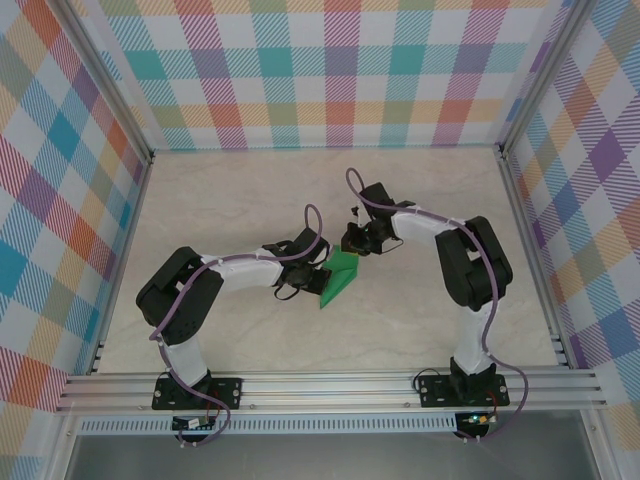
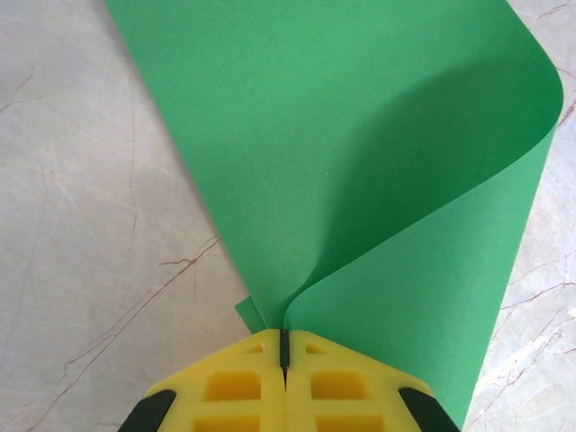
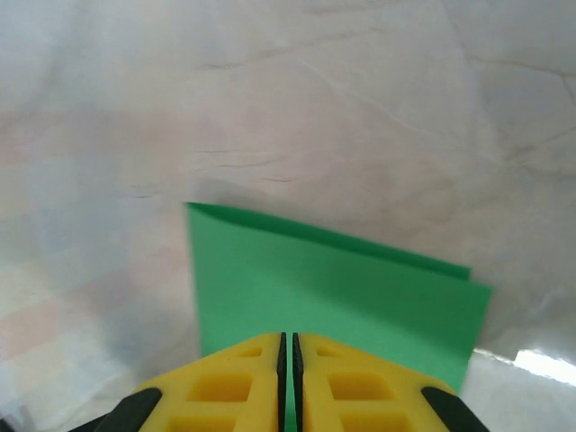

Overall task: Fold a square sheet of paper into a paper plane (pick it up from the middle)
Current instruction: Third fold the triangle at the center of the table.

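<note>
The square sheet of paper (image 1: 340, 279) is bright green and lies bent on the table's middle. My left gripper (image 1: 308, 281) grips its left side. In the left wrist view the yellow jaws of the left gripper (image 2: 284, 346) are shut on the sheet of paper (image 2: 360, 135), which curls up and over to the right in a loose loop. My right gripper (image 1: 356, 246) is at the sheet's far upper end. In the right wrist view the right gripper (image 3: 290, 360) is slightly open over the paper (image 3: 342, 288), a green strip showing between its pads.
The pale marbled tabletop (image 1: 250, 190) lies open around both arms. Checked walls (image 1: 330, 70) close in the back and both sides. An aluminium rail (image 1: 330, 385) runs along the near edge, with the two arm bases bolted to it.
</note>
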Tool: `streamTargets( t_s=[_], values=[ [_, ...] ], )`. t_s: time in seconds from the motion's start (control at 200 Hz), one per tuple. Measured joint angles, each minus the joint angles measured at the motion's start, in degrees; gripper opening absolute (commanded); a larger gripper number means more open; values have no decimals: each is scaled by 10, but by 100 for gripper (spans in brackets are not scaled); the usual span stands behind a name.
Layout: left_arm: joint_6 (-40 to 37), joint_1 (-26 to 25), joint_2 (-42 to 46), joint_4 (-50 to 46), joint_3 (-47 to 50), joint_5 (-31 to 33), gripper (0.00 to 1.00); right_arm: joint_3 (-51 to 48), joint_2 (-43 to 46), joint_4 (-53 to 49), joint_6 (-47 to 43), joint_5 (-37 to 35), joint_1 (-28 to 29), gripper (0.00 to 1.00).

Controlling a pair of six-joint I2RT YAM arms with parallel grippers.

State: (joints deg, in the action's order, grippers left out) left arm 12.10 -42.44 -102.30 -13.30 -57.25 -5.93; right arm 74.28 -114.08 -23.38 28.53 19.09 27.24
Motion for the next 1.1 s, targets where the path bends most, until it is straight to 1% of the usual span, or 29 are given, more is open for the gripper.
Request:
streamTargets(
  t_s=[0.075, 0.22, 1.1],
  values=[
    [-1, 0, 0, -1, 0, 0, 0, 4, -21, -13, -8, -2, 0, 13],
    [-2, 0, 1, -2, 0, 0, 0, 15, -26, -20, -17, -3, -2, 12],
    [-10, 0, 3, -5, -8, -3, 0, 17, -28, -22, -24, -2, -2, 13]
  ],
)
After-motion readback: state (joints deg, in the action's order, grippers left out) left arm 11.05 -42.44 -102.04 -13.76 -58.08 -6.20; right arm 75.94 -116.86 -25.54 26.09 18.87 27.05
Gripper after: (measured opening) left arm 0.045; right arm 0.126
